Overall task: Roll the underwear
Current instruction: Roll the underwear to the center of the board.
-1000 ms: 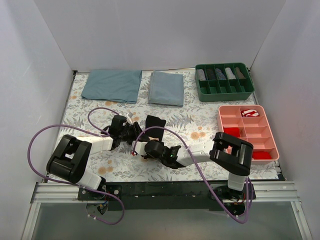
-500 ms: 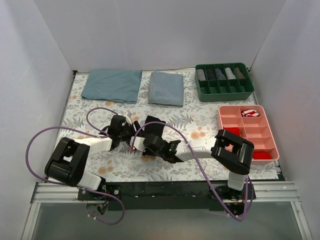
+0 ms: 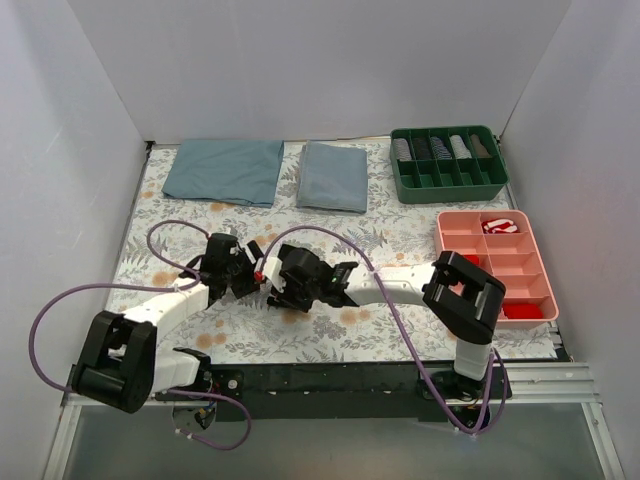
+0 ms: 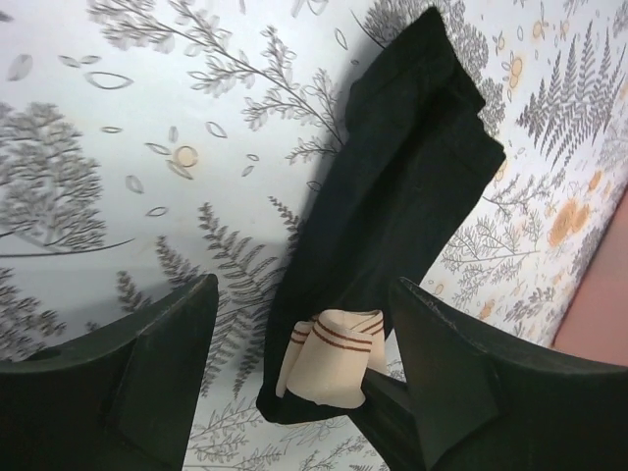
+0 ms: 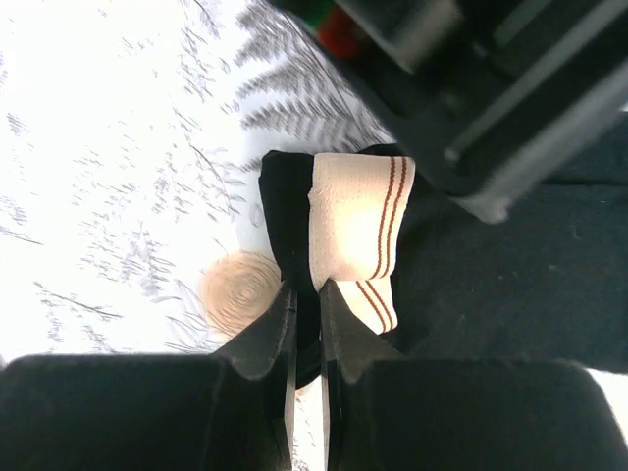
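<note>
The limp underwear [image 4: 392, 186] is pinched at its waistband [image 5: 358, 221] end (judged the firmest hold) by the right pincer [image 5: 306, 294], the left pincer [image 4: 299, 304] spread apart.

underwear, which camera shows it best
Left wrist view: the underwear shows its full black length and most of the waistband. Right wrist view shows the striped waistband end and much of the black body, close up. In the top view it is almost entirely hidden.

High rear overview; two close wrist views, seemingly sharing underwear [image 4: 392, 196].
</note>
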Controlling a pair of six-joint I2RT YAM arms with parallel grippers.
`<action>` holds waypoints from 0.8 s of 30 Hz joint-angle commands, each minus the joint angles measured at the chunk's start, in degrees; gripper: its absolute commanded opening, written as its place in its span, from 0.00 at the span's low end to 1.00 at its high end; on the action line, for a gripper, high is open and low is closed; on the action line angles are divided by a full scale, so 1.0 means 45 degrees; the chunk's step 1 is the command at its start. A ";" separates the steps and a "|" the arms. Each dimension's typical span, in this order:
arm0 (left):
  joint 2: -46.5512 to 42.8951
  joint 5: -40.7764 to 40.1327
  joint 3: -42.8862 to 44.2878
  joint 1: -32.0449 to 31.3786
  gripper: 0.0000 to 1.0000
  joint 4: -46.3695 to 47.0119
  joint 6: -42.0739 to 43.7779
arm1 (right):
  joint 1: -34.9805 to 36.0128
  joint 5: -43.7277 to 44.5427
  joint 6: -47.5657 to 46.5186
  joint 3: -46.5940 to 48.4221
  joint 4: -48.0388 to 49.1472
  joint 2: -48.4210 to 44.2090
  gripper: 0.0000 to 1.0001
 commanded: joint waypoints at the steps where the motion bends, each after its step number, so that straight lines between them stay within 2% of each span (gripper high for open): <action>1: -0.1313 -0.1218 0.0079 0.0376 0.71 -0.1668 -0.0217 | -0.0547 -0.2792 0.1191 0.1035 -0.1193 0.0544 0.06; 10: -0.3052 -0.1162 -0.0233 0.0435 0.71 -0.2393 -0.0706 | -0.2169 -0.6560 0.2071 0.2189 -0.1956 0.1306 0.01; 21: -0.3677 0.0714 -0.0487 0.0435 0.68 -0.2490 -0.0296 | -0.3458 -0.8575 0.3945 0.3593 -0.3031 0.2419 0.01; 24: -0.4184 0.1085 -0.0798 0.0416 0.68 -0.2374 -0.0061 | -0.4004 -0.9203 0.4082 0.4123 -0.3597 0.3354 0.01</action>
